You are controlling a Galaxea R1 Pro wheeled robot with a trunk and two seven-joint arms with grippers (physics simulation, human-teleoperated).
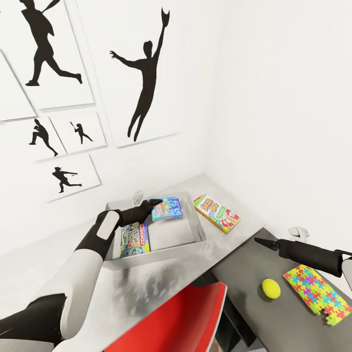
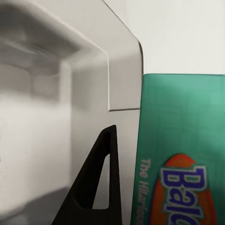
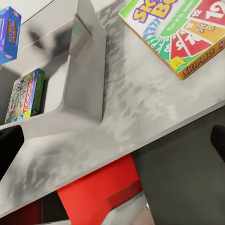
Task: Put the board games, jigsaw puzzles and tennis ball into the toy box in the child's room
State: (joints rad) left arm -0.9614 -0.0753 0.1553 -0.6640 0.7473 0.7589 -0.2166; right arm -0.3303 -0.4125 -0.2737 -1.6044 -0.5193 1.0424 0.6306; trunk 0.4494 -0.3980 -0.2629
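I hold the blue game (image 1: 166,209) over the toy box (image 1: 195,243), the left gripper (image 1: 155,203) pinching the edge nearest the wall; the left wrist view shows one dark finger (image 2: 96,187) beside the box's teal face, with the tub's inner wall behind. The game hangs above the tub's open half, tilted, not yet resting on the floor of it. Inside the toy box, on the side toward my left arm, the green-edged game (image 1: 134,240) already lies flat. Just beyond the tub's far corner the yellow-orange game (image 1: 216,213) sits on the light grey table (image 1: 161,288). Farther from the tub, on the dark wing, the ball (image 1: 271,288) lies near the jigsaw (image 1: 317,294), which sits clear of the desk's front edge. My right gripper (image 1: 259,241) hovers above the dark wing between tub and ball; I cannot tell from these frames whether it is spread or closed.

The risk I see: released at this tilt, the blue game could catch the far rim or land propped on the green one instead of flat, crowding what must follow. A careless right-arm sweep could roll the ball off or nudge the jigsaw over the edge. A red chair (image 1: 181,322) stands tucked below.
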